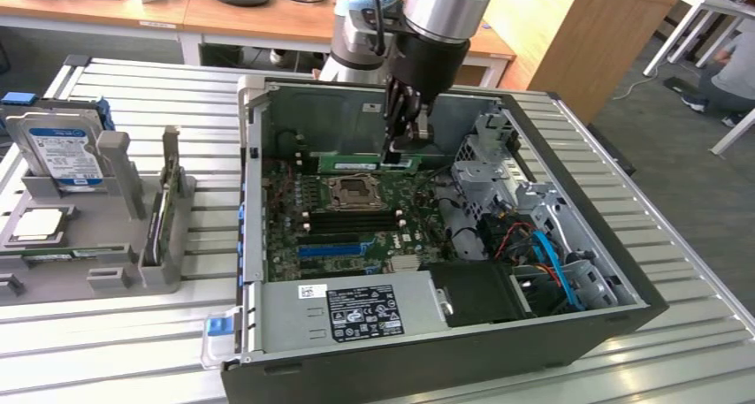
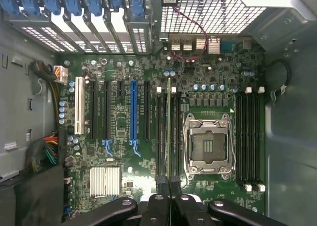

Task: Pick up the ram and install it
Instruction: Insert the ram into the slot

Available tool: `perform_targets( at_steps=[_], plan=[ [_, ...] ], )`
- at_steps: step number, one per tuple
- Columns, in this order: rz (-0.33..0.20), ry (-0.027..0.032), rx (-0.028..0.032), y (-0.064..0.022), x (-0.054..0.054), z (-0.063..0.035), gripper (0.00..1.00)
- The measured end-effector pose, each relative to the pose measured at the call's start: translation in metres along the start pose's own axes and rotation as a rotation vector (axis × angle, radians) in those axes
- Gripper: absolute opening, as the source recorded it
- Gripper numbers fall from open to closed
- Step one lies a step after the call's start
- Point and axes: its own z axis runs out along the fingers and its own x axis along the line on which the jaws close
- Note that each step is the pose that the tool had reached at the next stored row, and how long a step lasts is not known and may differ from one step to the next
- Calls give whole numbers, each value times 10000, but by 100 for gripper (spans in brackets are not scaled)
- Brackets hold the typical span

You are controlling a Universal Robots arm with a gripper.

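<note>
One hard drive (image 1: 59, 156), one computer case (image 1: 620, 308), seemingly two rams (image 2: 169, 127).

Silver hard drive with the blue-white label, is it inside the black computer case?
No, the silver hard drive stands in a grey plastic holder outside the black computer case.

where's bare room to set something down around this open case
Bare slatted table on the exterior view's right of the case, and the corner below the gray holder in that view. Crowded: inside the case, where the gripper, shut on the ram, is at the memory slots, and the holder itself.
</note>
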Motion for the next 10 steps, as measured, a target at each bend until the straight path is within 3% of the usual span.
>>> perform_targets(
  at_steps=[2, 10],
  plan=[
    [0, 0, 0, -7, 3, 155, 11],
    [0, 0, 0, -9, 3, 203, 11]
  ],
)
